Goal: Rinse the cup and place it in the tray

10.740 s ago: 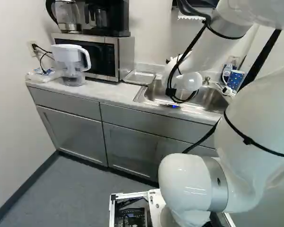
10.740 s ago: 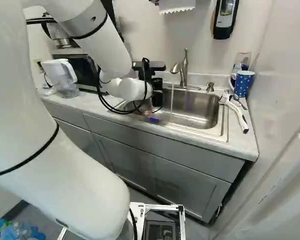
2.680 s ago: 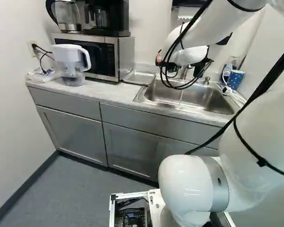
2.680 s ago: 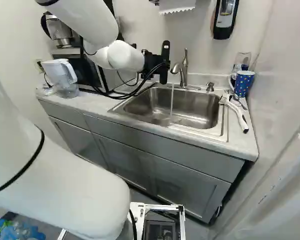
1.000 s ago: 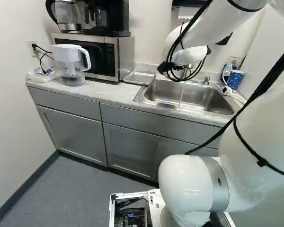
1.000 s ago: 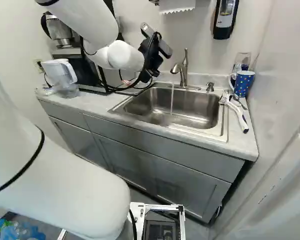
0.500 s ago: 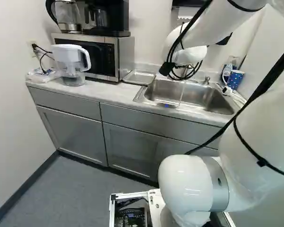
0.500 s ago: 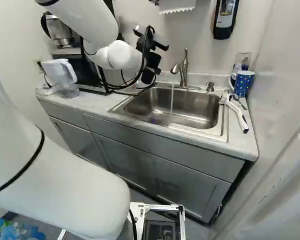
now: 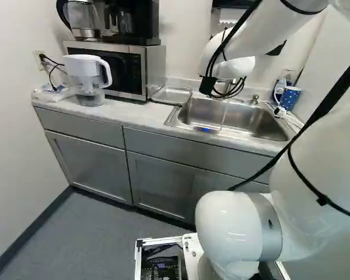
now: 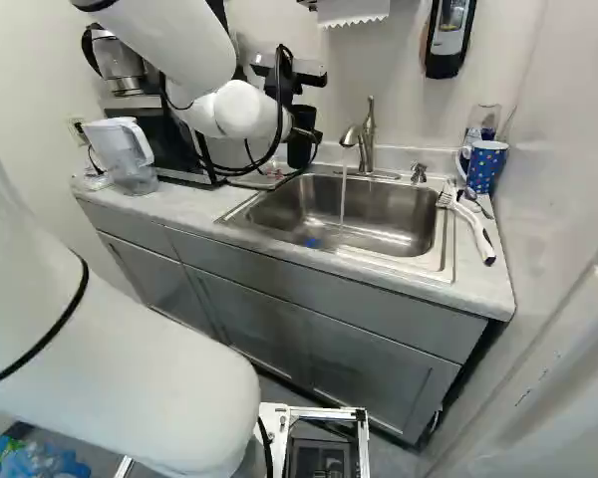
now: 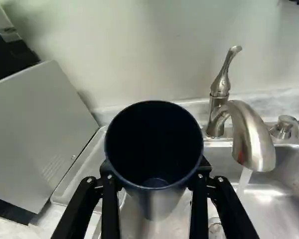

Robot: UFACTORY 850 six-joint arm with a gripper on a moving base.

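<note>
And the gripper point(image 10: 304, 118) has the dark cup point(image 11: 154, 144) pinched between its two fingers, tips hard to make out, near the faucet point(image 11: 249, 137), water running into the sink point(image 10: 419, 214); the tray point(image 9: 172, 95) sits beside the sink.

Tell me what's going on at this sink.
The white robot arm has a dark cup held between the two fingers of its gripper. The cup is up beside the faucet, not under the stream, which is running into the sink. The metal tray sits between the sink and the microwave, and the cup isn't in it yet. Whether it's been rinsed, I can't tell.
</note>
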